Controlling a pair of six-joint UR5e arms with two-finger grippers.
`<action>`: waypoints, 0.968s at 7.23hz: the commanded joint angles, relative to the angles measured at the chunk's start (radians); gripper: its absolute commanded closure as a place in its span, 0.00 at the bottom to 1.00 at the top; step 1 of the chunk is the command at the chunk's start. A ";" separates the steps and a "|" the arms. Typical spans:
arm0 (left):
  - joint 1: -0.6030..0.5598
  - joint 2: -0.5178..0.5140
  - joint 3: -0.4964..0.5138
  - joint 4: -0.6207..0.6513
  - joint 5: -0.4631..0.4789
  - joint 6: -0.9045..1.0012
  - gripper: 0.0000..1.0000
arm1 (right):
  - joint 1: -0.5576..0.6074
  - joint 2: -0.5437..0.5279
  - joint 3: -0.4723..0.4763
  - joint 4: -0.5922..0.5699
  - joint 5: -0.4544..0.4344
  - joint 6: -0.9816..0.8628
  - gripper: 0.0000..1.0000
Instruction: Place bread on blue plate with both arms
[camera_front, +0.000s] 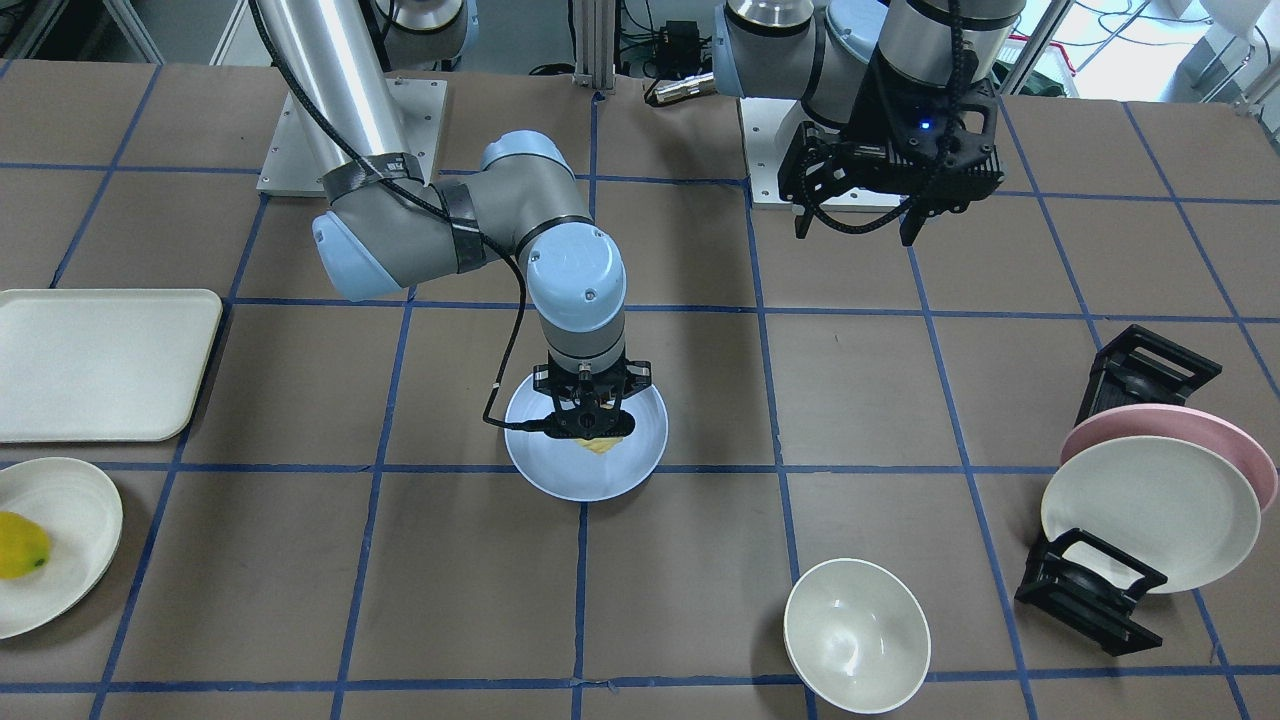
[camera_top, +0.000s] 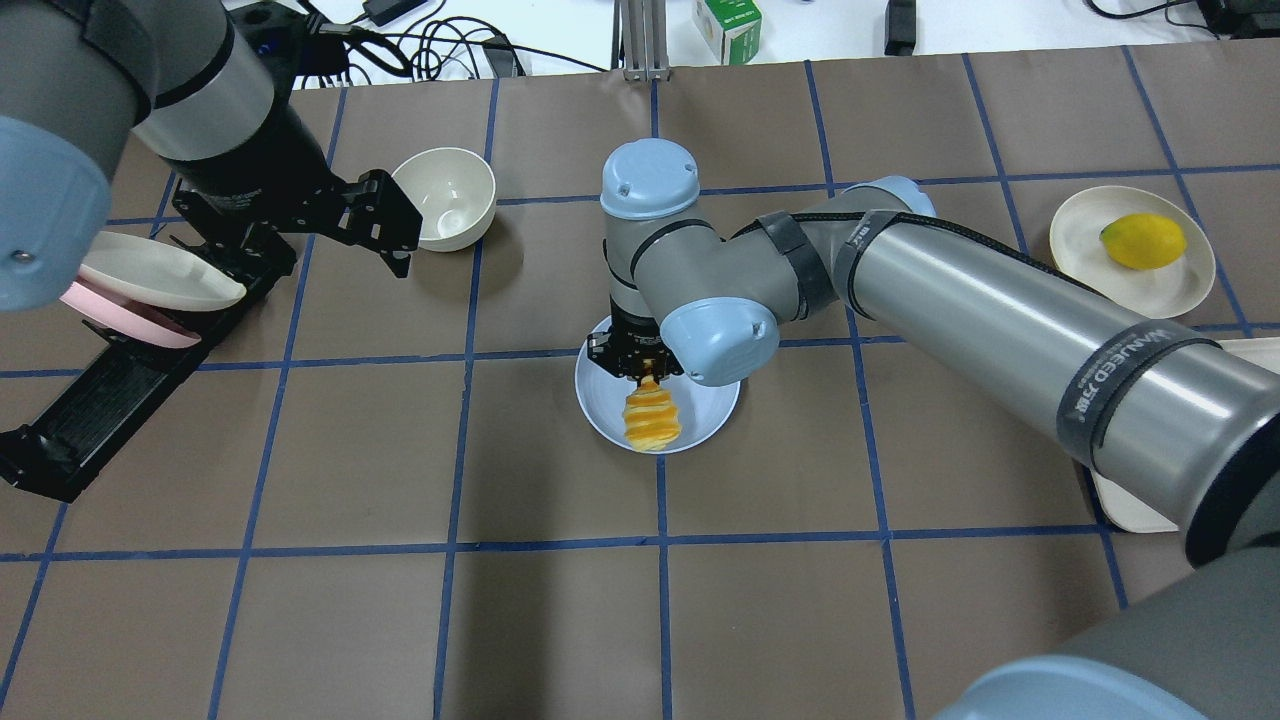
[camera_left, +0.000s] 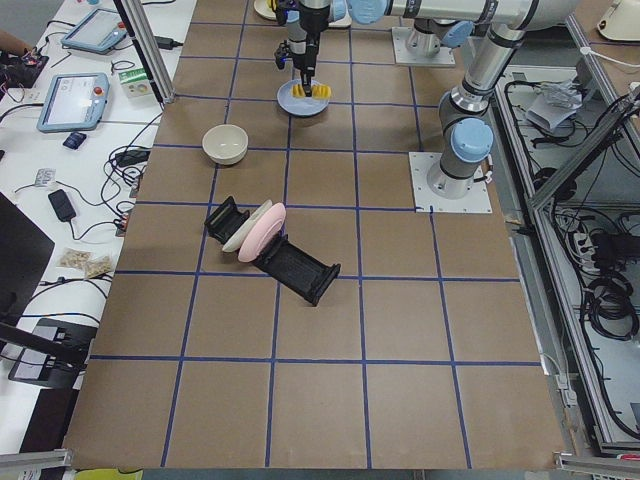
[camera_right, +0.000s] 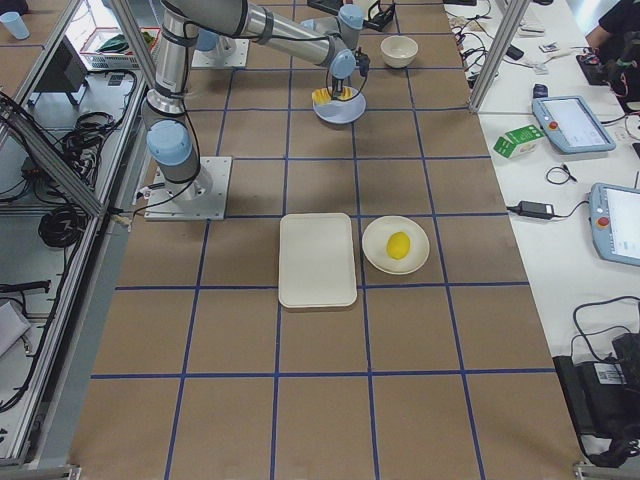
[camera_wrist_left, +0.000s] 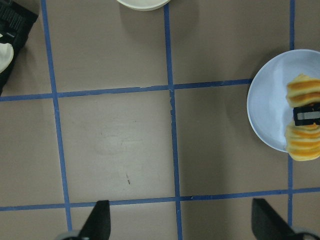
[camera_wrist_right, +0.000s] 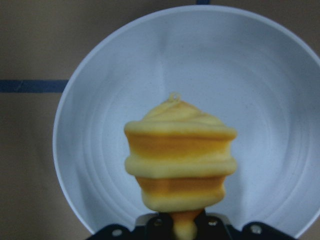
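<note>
While the right claw (camera_top: 645, 368) pinches the middle of the bread (camera_top: 652, 420) over the blue plate (camera_top: 600, 400), the left claw (camera_front: 855, 232) hangs wide open and empty, well away from that plate.

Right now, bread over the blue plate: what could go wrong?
1. The bread is held above the plate; released there by the right pincer, it may roll off.
2. The left pincer is open and well away; one grip alone holds the bread, which could slip.
</note>
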 joint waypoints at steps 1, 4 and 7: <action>0.002 0.006 0.014 0.005 -0.011 0.005 0.00 | 0.000 0.014 0.001 -0.026 0.001 0.007 0.34; 0.048 -0.011 0.095 -0.068 -0.017 0.005 0.00 | -0.004 0.000 -0.002 -0.018 -0.008 0.011 0.00; 0.042 -0.060 0.121 -0.059 -0.017 0.003 0.00 | -0.110 -0.169 -0.006 0.134 -0.070 -0.021 0.00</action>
